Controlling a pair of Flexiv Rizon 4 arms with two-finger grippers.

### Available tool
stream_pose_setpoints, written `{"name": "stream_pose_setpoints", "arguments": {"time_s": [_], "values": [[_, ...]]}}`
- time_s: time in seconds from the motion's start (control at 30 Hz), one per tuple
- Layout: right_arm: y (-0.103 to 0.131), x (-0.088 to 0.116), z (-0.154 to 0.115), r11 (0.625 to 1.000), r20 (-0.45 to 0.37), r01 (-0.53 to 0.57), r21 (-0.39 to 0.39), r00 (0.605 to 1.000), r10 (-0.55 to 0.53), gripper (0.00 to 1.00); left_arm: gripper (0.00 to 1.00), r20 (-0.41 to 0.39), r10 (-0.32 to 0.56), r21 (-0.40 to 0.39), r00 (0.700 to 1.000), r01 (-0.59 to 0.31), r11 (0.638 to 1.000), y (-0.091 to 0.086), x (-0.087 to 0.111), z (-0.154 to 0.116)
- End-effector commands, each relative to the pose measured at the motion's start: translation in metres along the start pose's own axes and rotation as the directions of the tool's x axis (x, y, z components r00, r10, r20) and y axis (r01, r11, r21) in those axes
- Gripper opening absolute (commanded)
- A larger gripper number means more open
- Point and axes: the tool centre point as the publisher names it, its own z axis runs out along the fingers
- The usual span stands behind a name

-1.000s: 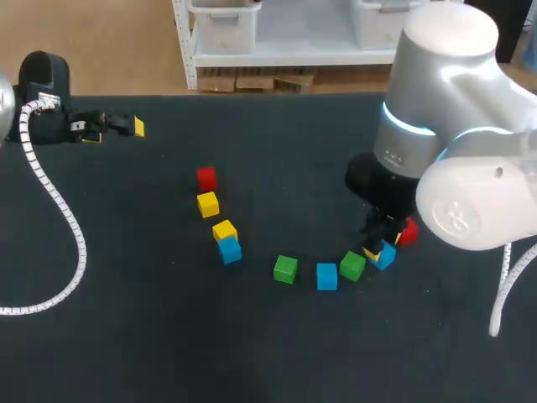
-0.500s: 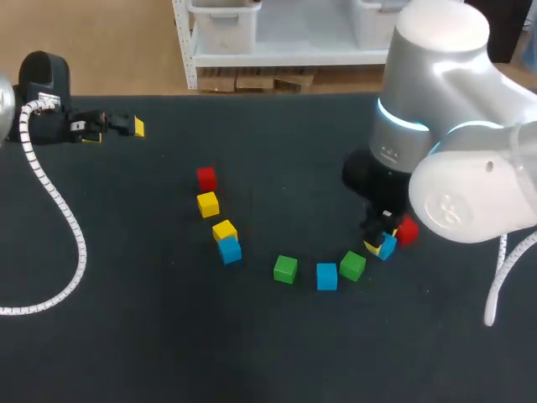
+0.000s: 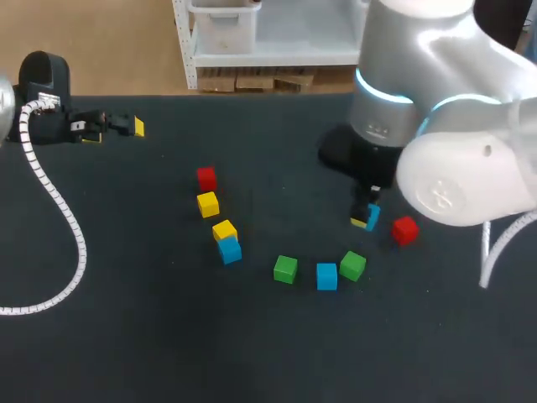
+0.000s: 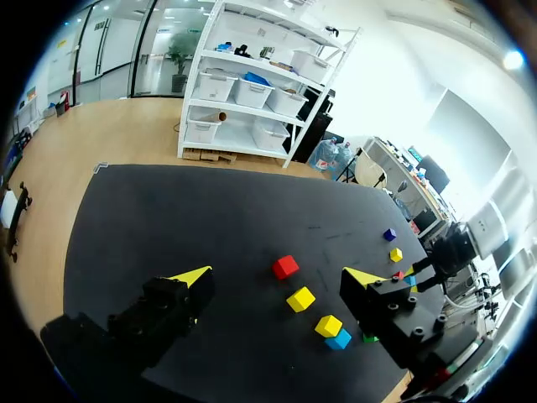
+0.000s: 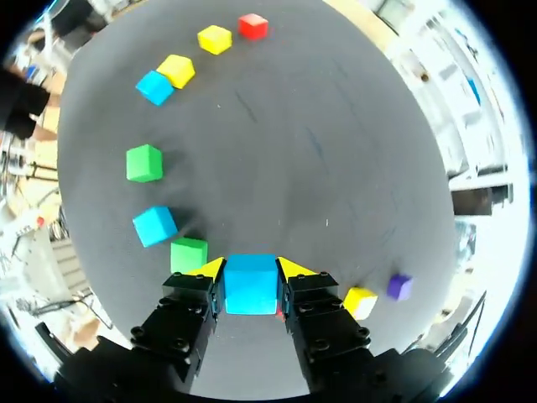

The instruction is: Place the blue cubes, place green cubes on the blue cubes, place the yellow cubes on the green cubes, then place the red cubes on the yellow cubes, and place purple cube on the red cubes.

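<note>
My right gripper [image 3: 365,220] is shut on a blue cube [image 3: 372,215] and holds it above the table, left of a red cube [image 3: 404,230]. In the right wrist view the blue cube [image 5: 250,284] sits between the yellow tips of the right gripper [image 5: 251,269]. Below lie a green cube [image 3: 352,265], a blue cube [image 3: 326,275], a green cube [image 3: 285,269], and another blue cube [image 3: 229,249] touching a yellow cube [image 3: 224,229]. My left gripper [image 3: 126,126] stands open at the far left with nothing in it.
A yellow cube [image 3: 207,204] and a red cube [image 3: 206,177] lie left of centre. Beside the right gripper, a yellow cube [image 5: 360,300] and a purple cube [image 5: 399,286] lie on the mat; my right arm hides them in the head view.
My right gripper has closed on the blue cube beside the red cube, lifted it and carried it back and to the left. The left arm has not moved.
</note>
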Motion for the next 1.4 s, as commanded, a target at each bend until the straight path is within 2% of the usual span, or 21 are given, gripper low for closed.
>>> {"name": "stream_pose_setpoints", "arguments": {"time_s": [0.03,0.37,0.5,0.7,0.93,1.0,1.07,1.4], "values": [[-0.012,-0.019,0.002,0.995,-0.028,0.088,-0.046,0.996,-0.090,0.00,1.00,0.006,0.002,0.011,1.000,-0.002,1.000,0.002,0.001,0.000],[-0.034,-0.034,0.008,0.957,-0.009,0.277,-0.083,0.960,-0.279,0.02,1.00,0.006,0.002,0.011,1.000,-0.002,1.000,0.002,0.001,0.000],[-0.041,-0.040,0.016,0.942,-0.038,0.326,-0.075,0.943,-0.330,0.00,1.00,0.006,0.002,0.011,1.000,-0.002,1.000,0.002,0.001,0.000],[-0.047,-0.048,0.033,0.926,-0.039,0.365,-0.095,0.928,-0.369,0.00,1.00,0.006,0.002,0.011,1.000,-0.002,1.000,0.002,0.001,0.000],[-0.052,-0.047,0.046,0.927,-0.034,0.359,-0.109,0.931,-0.365,0.00,1.00,0.006,0.002,0.011,1.000,-0.002,1.000,0.002,0.001,0.000],[-0.055,-0.047,0.048,0.930,-0.040,0.351,-0.105,0.933,-0.357,0.07,1.00,0.006,0.002,0.011,1.000,-0.002,1.000,0.002,0.001,0.000],[-0.057,-0.047,0.049,0.931,-0.050,0.352,-0.096,0.933,-0.357,0.20,1.00,0.006,0.002,0.011,1.000,-0.002,1.000,0.002,0.001,0.000],[-0.058,-0.052,0.051,0.920,-0.055,0.377,-0.110,0.921,-0.385,0.31,1.00,0.006,0.002,0.011,1.000,-0.002,1.000,0.002,0.001,0.000]]}}
